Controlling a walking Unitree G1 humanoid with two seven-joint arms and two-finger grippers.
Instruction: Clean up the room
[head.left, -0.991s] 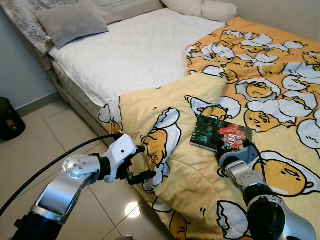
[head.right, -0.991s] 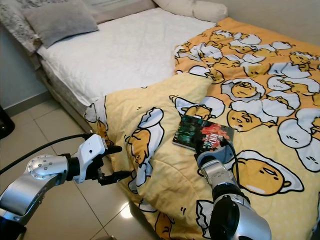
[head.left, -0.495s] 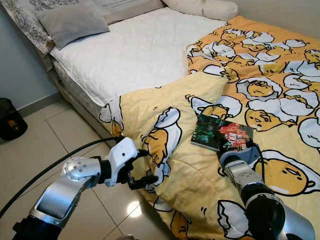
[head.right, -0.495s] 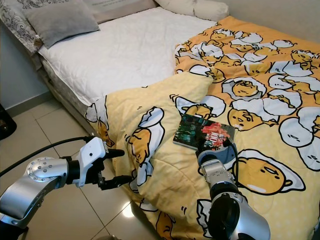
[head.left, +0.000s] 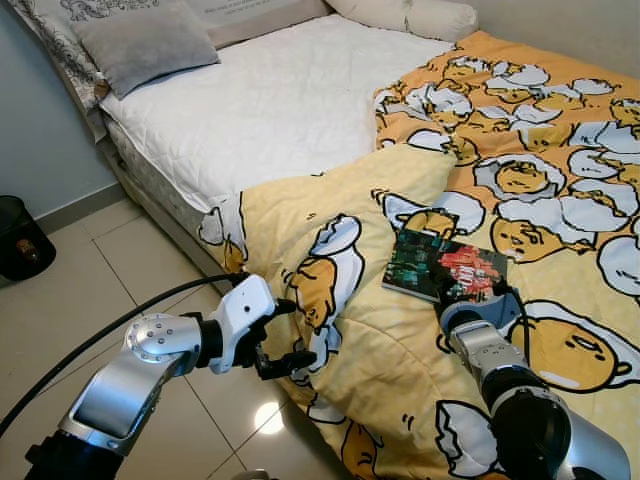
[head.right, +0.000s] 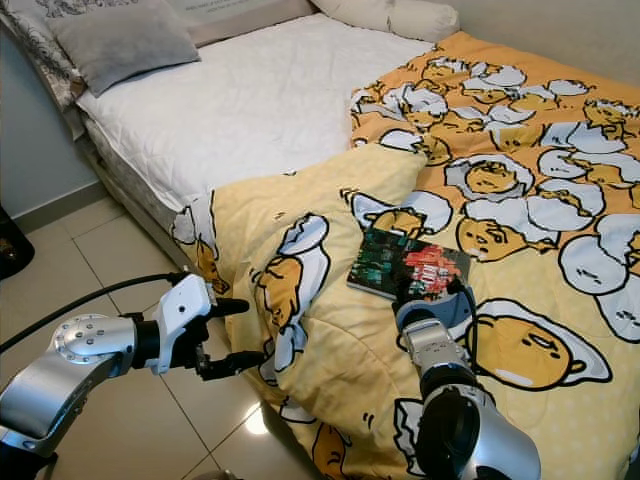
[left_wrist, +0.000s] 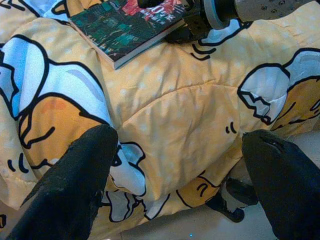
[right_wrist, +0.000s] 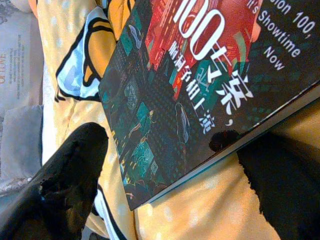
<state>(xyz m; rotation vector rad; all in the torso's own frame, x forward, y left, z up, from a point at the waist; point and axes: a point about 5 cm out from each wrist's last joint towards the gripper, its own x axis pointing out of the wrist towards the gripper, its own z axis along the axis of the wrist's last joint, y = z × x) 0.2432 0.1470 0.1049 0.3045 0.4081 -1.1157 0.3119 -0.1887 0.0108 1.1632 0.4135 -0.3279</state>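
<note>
Our left tool (head.left: 285, 335) hangs spread wide at the blanket (head.left: 380, 330) edge over the floor, holding nothing. Right tool (head.left: 470, 300) is parted at the book's (head.left: 445, 268) near edge, unclamped. Risk: soft quilt gives, book slides off. It lies flat, long axis across the bed.

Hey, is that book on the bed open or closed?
Closed. The book lies flat on the yellow blanket with its front cover facing up, and the left wrist view shows its page edges stacked together.
</note>
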